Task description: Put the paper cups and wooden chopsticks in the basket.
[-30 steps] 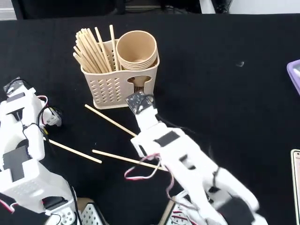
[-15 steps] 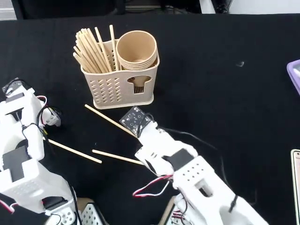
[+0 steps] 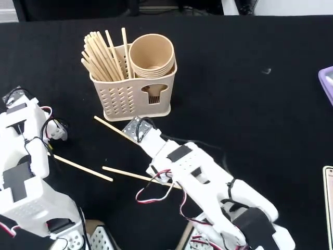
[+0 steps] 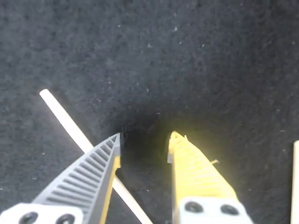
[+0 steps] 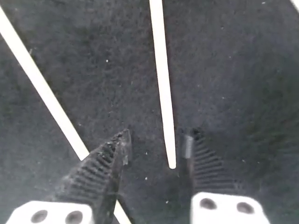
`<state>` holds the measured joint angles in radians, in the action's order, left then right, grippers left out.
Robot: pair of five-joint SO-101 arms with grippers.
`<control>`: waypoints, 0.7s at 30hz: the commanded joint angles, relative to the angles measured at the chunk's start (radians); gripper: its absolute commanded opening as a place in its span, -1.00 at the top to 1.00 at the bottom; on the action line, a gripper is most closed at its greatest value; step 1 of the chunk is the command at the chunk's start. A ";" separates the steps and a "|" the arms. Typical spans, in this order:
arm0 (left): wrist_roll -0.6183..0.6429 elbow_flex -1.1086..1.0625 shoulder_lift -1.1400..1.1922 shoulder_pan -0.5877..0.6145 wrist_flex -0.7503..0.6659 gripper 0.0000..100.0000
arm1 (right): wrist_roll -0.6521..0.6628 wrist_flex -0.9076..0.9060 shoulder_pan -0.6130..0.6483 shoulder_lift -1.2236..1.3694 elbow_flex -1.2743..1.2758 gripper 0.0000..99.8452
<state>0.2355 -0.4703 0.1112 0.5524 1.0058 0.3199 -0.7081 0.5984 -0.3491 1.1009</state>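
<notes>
1. Black cloth covers the table (image 3: 250, 130).
2. Right arm (image 3: 203, 182) lies across the middle of the table, its head just in front of the basket. Right gripper (image 5: 156, 137): jaws moderately parted, holding nothing. The end of a chopstick (image 5: 162, 84) lies on the cloth between them, ungripped. A second chopstick (image 5: 42, 88) runs aslant past the dark jaw.
3. Left arm (image 3: 23, 172) stands at the left edge of the table. Left gripper (image 4: 145, 137): jaws parted, empty, low over the cloth. A further chopstick (image 4: 70, 123) passes under the grey jaw.
4. Basket (image 3: 122, 99): perforated plastic, upright, towards the far side.
5. Paper cups (image 3: 152, 52): nested in one stack, already standing in the basket.
6. Bundled chopsticks (image 3: 101, 54): upright in the basket beside the cups.
7. Loose chopsticks: three on the cloth in front of the basket. One is nearest it (image 3: 112, 127), one is by the left arm (image 3: 83, 167), and one is partly under the right arm (image 3: 127, 173). Judged light, stiff, thin and smooth, and liable to roll or pivot if pinched at an end. Recommend gripping near mid-length, jaws square across the stick and pressed close to the cloth.
</notes>
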 commanded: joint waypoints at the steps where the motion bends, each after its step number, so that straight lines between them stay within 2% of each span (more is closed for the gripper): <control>1: 0.012 0.027 0.000 0.042 0.002 0.68 | 0.009 0.018 0.011 0.007 -0.053 0.99; 6: 0.012 0.027 0.000 0.042 0.002 0.68 | 0.009 0.006 0.011 0.007 -0.050 0.98; 10: 0.012 0.025 0.000 0.042 0.003 0.68 | 0.018 -0.130 0.009 -0.045 -0.087 0.98; 18: 0.012 0.027 0.000 0.042 0.002 0.68 | 0.311 -0.471 0.015 -0.392 -0.002 0.98; 21: 0.012 0.031 0.000 0.042 0.002 0.68 | 0.393 -0.529 -0.006 -0.516 0.090 0.98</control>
<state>0.2355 -0.4703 0.1112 0.5524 1.0058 0.6391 -1.1838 0.6153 -0.7403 1.1393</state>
